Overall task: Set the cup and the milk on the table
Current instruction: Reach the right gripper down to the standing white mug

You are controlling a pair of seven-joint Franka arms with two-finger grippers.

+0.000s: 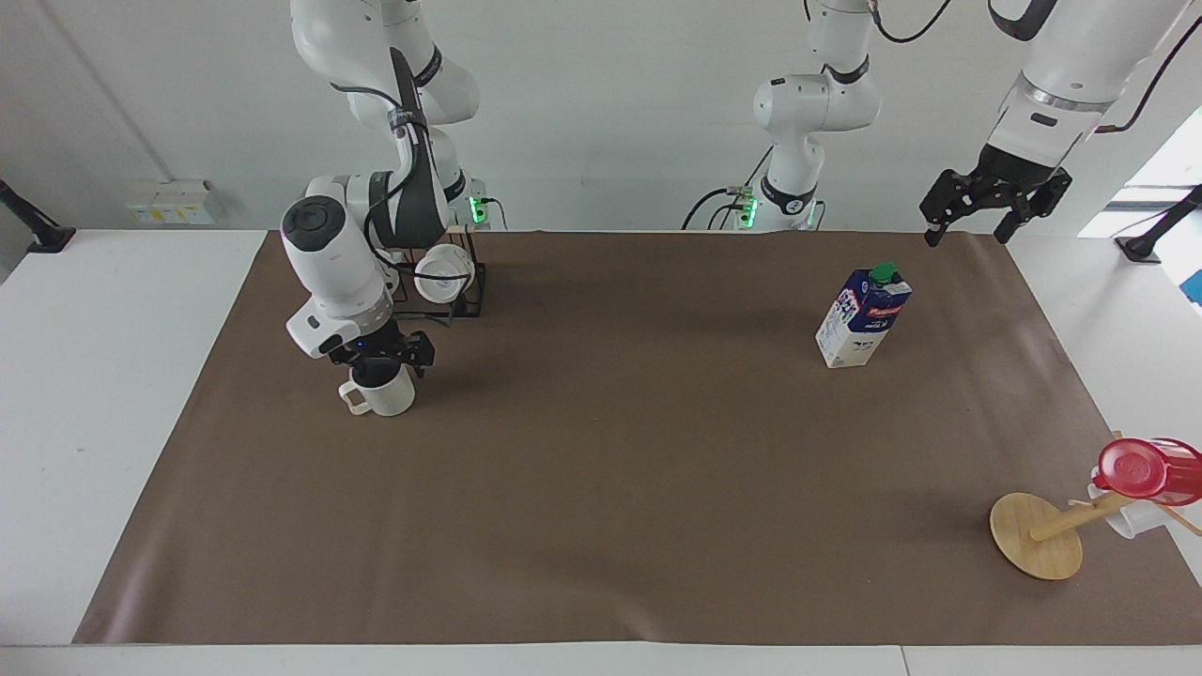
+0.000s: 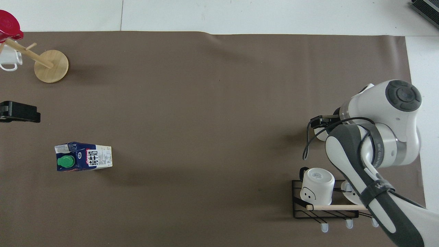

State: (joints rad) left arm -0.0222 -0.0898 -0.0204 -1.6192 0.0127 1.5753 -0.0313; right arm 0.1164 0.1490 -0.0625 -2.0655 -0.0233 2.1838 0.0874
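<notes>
Two white Franka arms, black pincers

Glossy white rounded shells, dark grey joint caps and bands; black cables loop along the wrists; green lights glow at both bases; grey lettering marks one link.

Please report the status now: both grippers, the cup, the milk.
Right gripper down at the cup rim, grip unconfirmed. Left gripper waiting high, jaws open. Milk upright on the mat, untouched. Nothing in the way.

The wide rectangular mat [image 1: 601, 526] is plain brown on a white table [image 1: 113, 394]. The tall milk carton [image 1: 862, 319] is white and dark blue with a red band and green cap. The ceramic cup [image 1: 383, 399] is cream-white. A white mug [image 2: 317, 185] shows a black face mark. The plastic cup [image 1: 1141, 469] is red.
</notes>
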